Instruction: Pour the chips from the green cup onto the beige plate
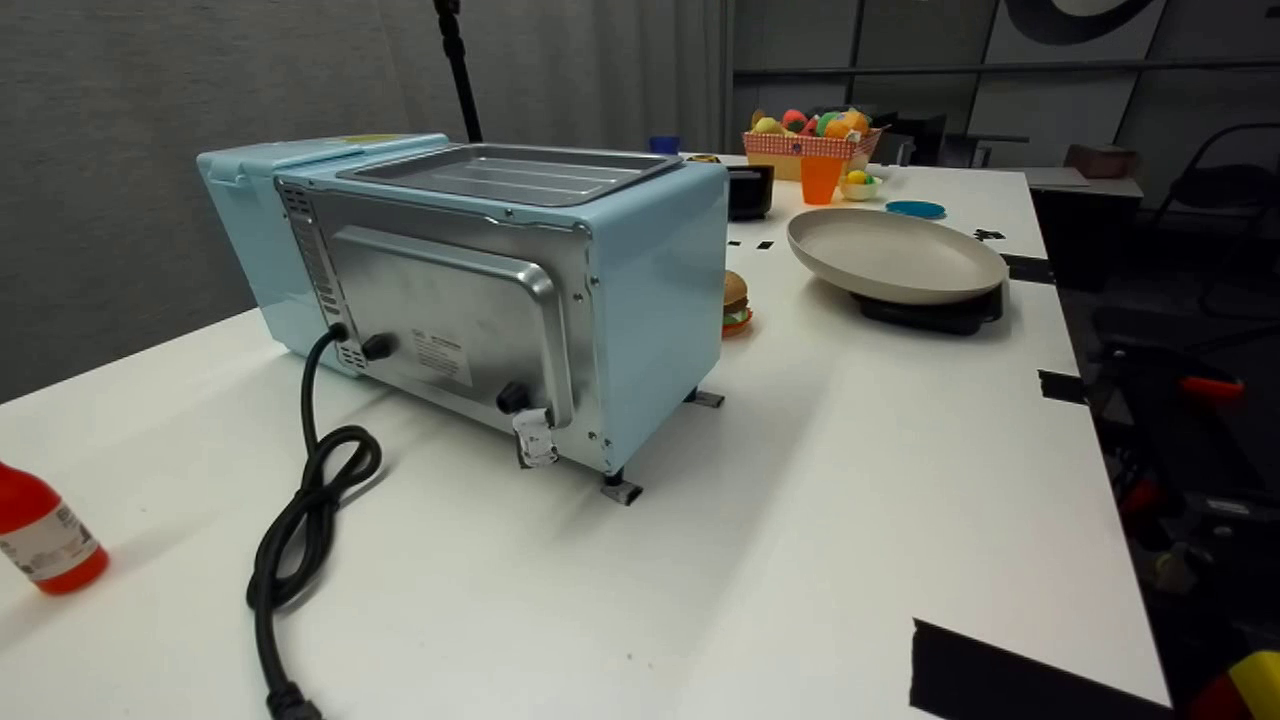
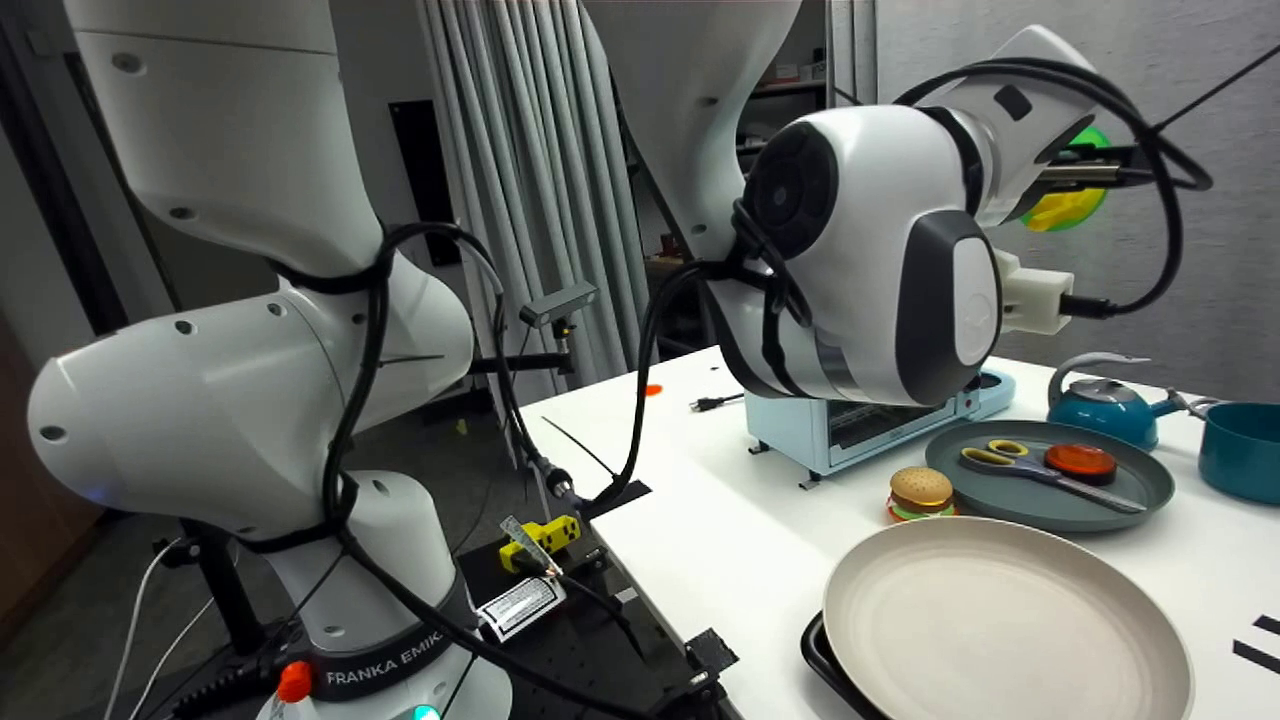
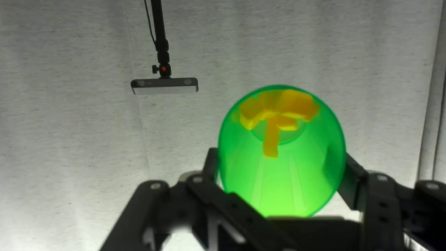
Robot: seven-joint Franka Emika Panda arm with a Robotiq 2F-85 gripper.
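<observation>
Between the two black fingers [image 3: 352, 184] of the gripper [image 3: 281, 172] is a translucent green cup [image 3: 292, 164], clamped at its sides; the fingers stand only as far apart as the cup's width. The cup's mouth faces the wrist camera, though how steeply it tilts is hard to tell. Also between the fingers, inside the cup, are the chips [image 3: 296, 103], bright yellow strips and chunks mostly bunched against the wall, one long strip reaching toward the middle.

Beyond the fingers in the wrist view hangs a gray curtain [image 3: 87, 122], with a bar-shaped camera [image 3: 165, 86] in front of it.

Well below the fingers, in an exterior view, a white table [image 2: 720, 540] holds the wide beige plate [image 2: 1000, 620], which rests on a black base [image 2: 835, 665]. Also below the fingers are a toy hamburger [image 2: 920, 490], a gray-green plate [image 2: 1030, 510] bearing scissors [image 2: 1085, 488] and a red disc [image 2: 1080, 461], a teal kettle [image 2: 1100, 412] and, farther right, a teal pot [image 2: 1245, 460]. Lower left of the fingers, partly behind the white robot arm [image 2: 870, 160], stands a pale blue toaster oven [image 2: 790, 430].
</observation>
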